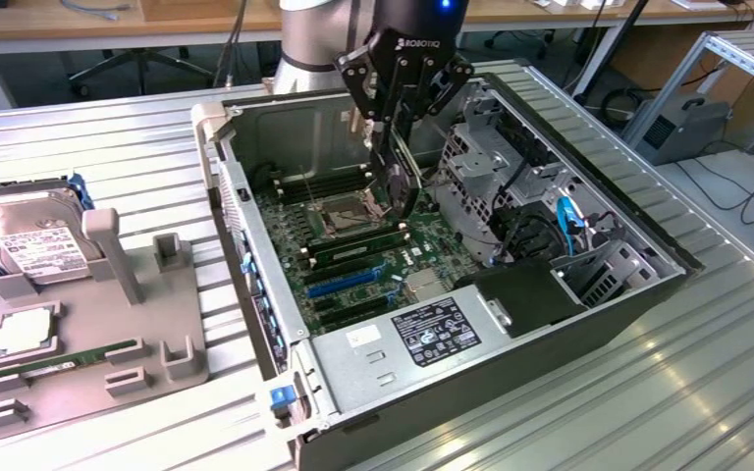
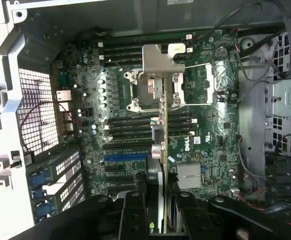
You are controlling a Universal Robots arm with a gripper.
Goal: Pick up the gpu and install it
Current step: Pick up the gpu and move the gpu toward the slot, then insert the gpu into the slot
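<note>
My hand (image 2: 161, 192) is half closed on the gpu (image 1: 399, 182), which hangs edge-down over the motherboard (image 2: 205, 145). I fear that it can tilt in this grip and strike the CPU socket (image 2: 153, 90).

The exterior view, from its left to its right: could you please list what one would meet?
hard drive → side wall of the computer case → gripper holding the gpu → metal drive cage → blue cable
</note>
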